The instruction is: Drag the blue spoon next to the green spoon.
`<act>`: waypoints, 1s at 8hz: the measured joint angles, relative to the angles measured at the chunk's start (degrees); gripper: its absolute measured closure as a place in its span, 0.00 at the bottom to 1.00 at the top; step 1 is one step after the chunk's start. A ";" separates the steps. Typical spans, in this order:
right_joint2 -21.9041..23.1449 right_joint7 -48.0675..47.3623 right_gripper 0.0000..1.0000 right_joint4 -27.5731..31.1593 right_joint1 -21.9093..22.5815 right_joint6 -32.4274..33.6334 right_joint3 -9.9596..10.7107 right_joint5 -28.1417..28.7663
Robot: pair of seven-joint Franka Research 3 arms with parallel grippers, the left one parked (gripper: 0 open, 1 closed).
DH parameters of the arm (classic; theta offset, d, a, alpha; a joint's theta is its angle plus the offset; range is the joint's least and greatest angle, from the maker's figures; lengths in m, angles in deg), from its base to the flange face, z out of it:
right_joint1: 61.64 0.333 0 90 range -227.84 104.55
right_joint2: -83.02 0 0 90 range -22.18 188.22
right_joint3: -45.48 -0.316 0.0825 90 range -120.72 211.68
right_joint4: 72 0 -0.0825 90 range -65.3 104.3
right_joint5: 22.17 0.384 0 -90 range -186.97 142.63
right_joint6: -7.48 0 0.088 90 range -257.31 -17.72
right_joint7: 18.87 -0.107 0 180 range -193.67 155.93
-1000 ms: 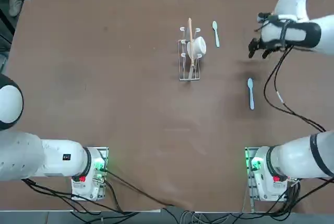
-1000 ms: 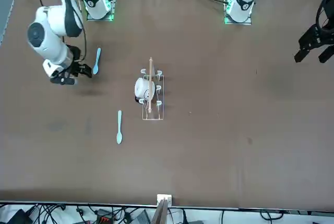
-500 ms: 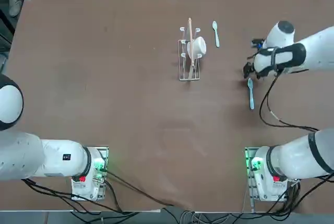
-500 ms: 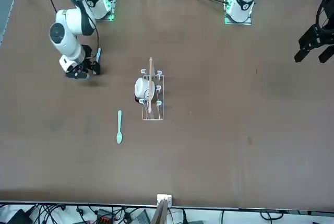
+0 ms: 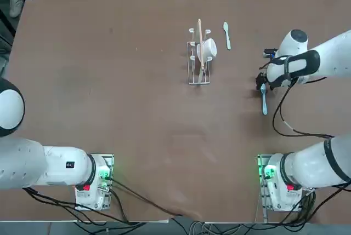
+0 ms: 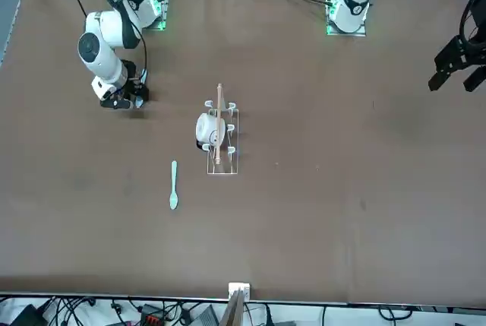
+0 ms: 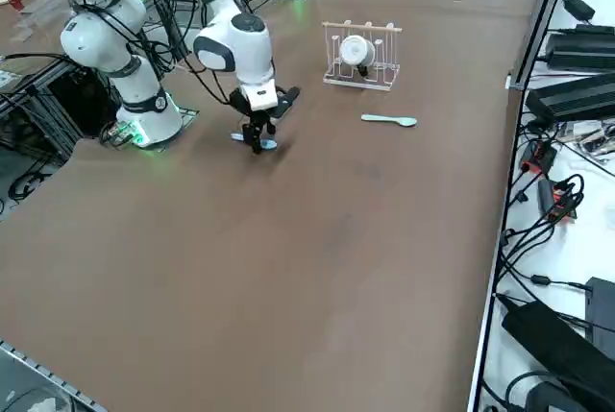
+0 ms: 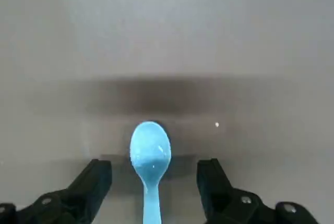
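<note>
The blue spoon [image 5: 264, 102] lies flat on the brown table, its bowl pointing away from the arm bases. My right gripper [image 5: 262, 85] is down at the table over that bowl, open. In the right wrist view the blue spoon [image 8: 150, 148] lies between the two black fingers [image 8: 98, 178], which straddle its neck without touching it. The right side view shows the gripper [image 7: 258, 144] standing upright over the spoon. The green spoon [image 5: 226, 34] lies farther back, just right of the rack, also seen as the green spoon [image 6: 173, 185] and the green spoon [image 7: 389, 120].
A wire rack [image 5: 199, 55] holding a white cup and a wooden stick stands mid-table, between the spoons and the table's left part. Cables and power strips [image 7: 567, 95] run along the table's far edge.
My right gripper came in from the far right, swung toward the arm bases and dropped down over the blue spoon's bowl. Its fingers stayed open. Neither spoon has moved.
</note>
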 joint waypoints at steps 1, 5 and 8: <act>0.05 0.00 0.00 0.61 0.01 -0.01 0.00 0.00; 0.40 -0.01 0.27 1.46 0.57 -0.01 -0.03 0.00; 0.54 -0.90 0.47 1.52 1.37 0.00 -0.04 0.00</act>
